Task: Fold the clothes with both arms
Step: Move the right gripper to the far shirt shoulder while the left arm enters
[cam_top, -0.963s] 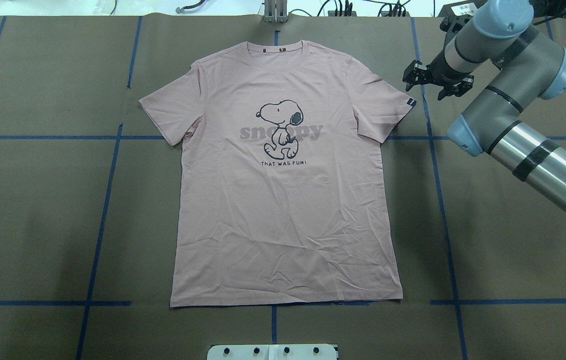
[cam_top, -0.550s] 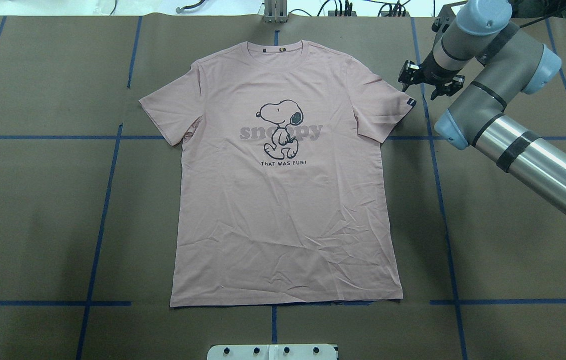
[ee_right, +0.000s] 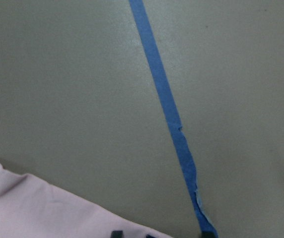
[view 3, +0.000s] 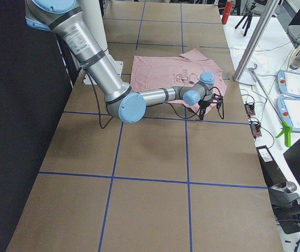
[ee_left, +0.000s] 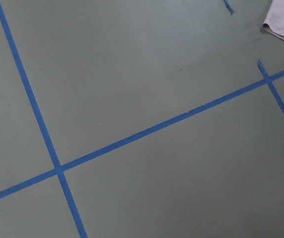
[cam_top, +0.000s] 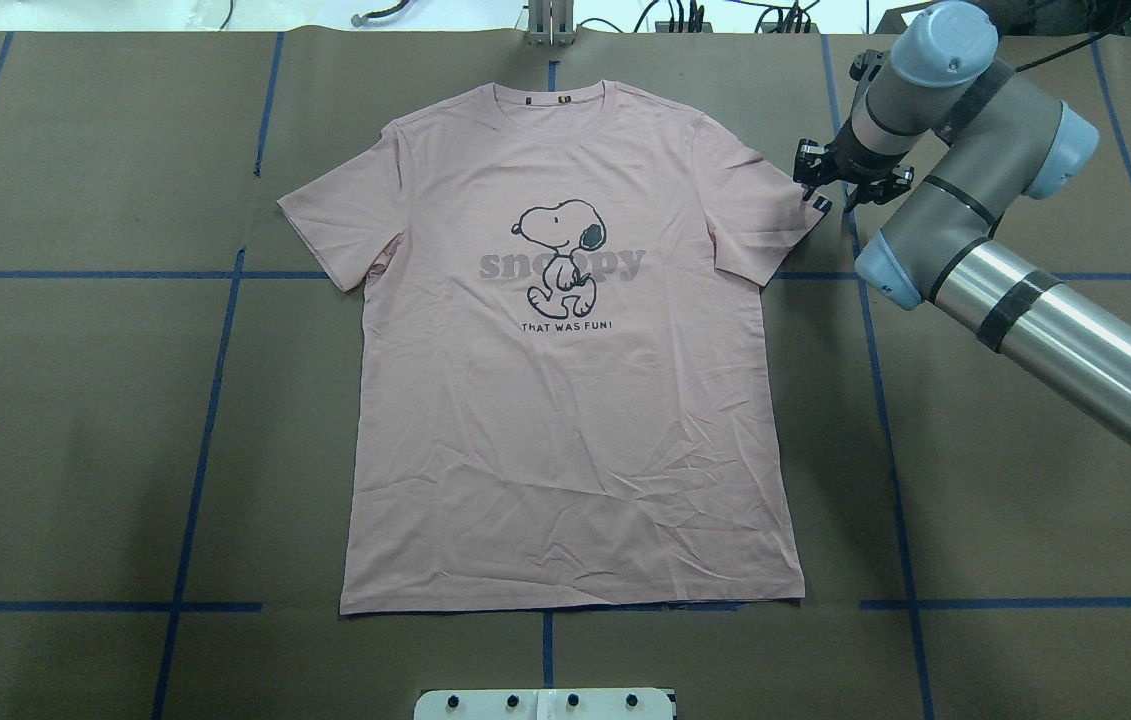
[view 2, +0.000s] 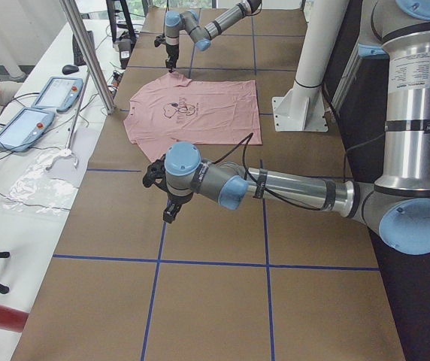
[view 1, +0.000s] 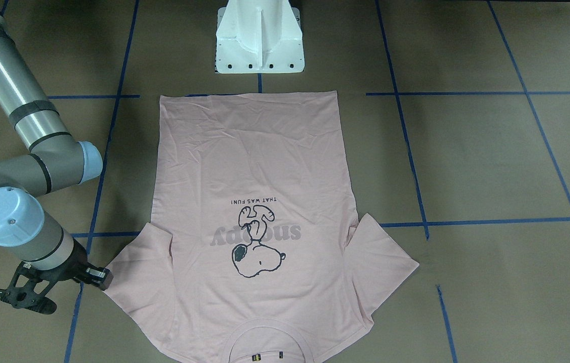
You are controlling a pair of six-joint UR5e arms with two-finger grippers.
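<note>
The overhead camera sits behind the robot, looking forward and down on the whole shirt point(cam_top: 565, 420). The front camera faces it from across the table point(view 1: 491, 166), steeply down, so the shirt shows upside down below the base point(view 1: 259, 40). The side cameras look along the table from each end, from far off. Both wrist cameras hang close above the table, each catching tape point(ee_right: 162, 99) and a bit of shirt.

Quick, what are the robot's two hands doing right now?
Left hand: cannot tell if open or closed; holding nothing, raised above the table.
Right hand: open, holding nothing, at the T-shirt sleeve edge.
</note>
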